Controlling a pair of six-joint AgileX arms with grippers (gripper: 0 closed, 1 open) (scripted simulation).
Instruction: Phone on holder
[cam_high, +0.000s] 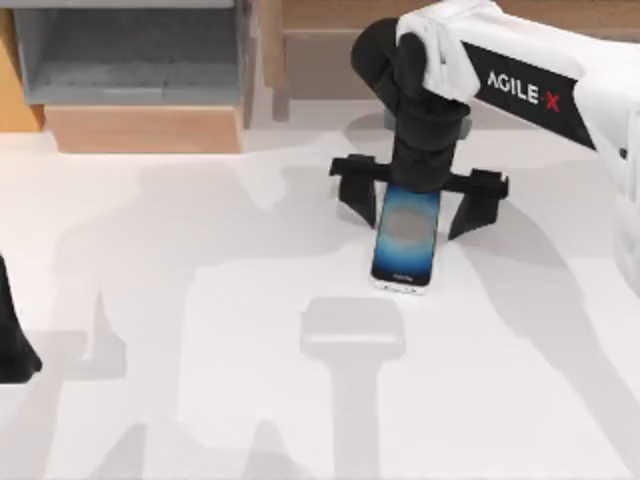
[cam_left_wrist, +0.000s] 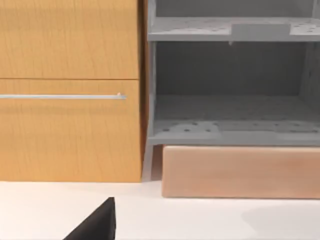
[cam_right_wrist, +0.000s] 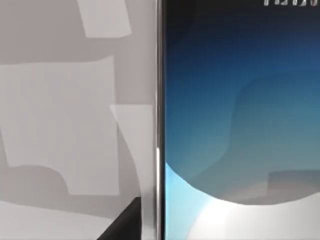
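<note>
Phone (cam_high: 405, 236): flat on the white counter (cam_high: 200, 330), right of centre, screen up.
Right gripper (cam_high: 420, 200): over the phone's far end, fingers (cam_high: 474, 210) spread wide, straddling it.
Left gripper (cam_high: 12, 345): counter's left edge; finger state cannot be told.

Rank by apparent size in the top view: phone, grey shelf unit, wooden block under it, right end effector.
1. Grey shelf unit
2. Wooden block
3. Right end effector, with its wide-spread fingers, then the phone: the end effector looks clearly larger, and it sits nearer the camera.
</note>
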